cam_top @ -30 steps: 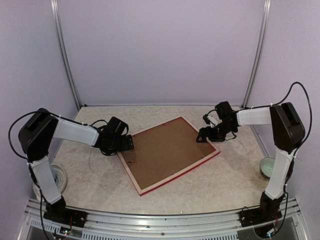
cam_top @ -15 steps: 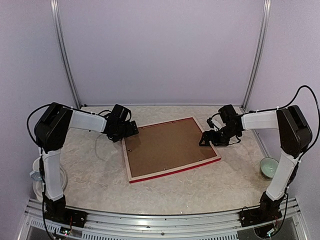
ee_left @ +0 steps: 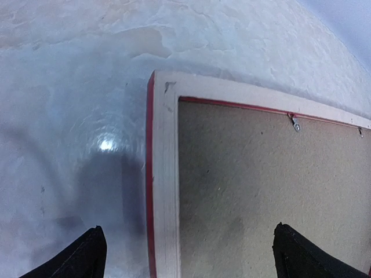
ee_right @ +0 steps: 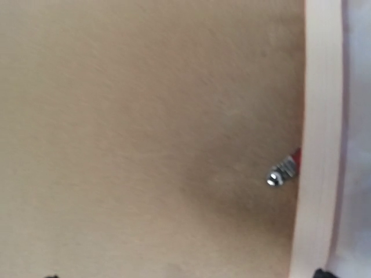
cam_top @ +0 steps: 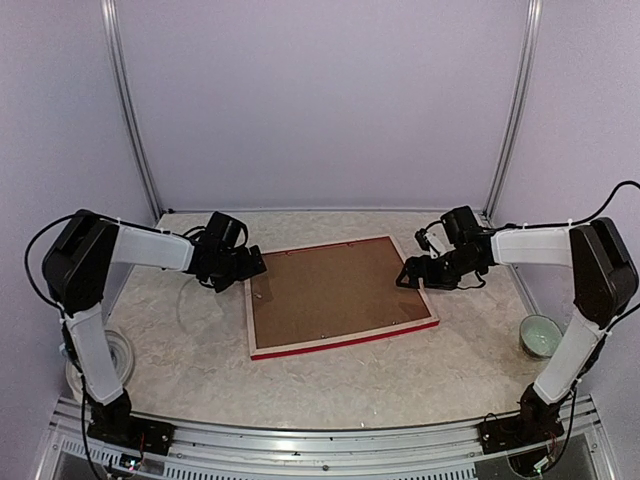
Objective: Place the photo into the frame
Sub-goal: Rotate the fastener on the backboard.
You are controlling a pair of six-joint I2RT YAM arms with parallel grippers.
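Note:
The frame (cam_top: pixel 249 318) lies face down in the middle of the table, pale wood back up, with its red edge (cam_top: pixel 340 342) toward me. A brown backing board (cam_top: pixel 335 290) fills it. My left gripper (cam_top: pixel 250 268) is at the frame's far left corner. In the left wrist view it (ee_left: pixel 188 263) is open, one finger on each side of the left bar (ee_left: pixel 165 174). My right gripper (cam_top: pixel 408 275) is low over the right edge and open, with the board (ee_right: pixel 145 116), a metal clip (ee_right: pixel 281 172) and the right bar (ee_right: pixel 319 116) just below it. The photo shows in no view.
A pale green bowl (cam_top: pixel 540 335) stands at the right side near the right arm's base. A white round object (cam_top: pixel 120 355) lies at the left behind the left arm. Purple walls and metal posts close in the back and sides.
The frame has turned from a diamond-like tilt to nearly square with the table's edge. Both grippers have shifted with its ends, the left toward the back, and both have stayed open.

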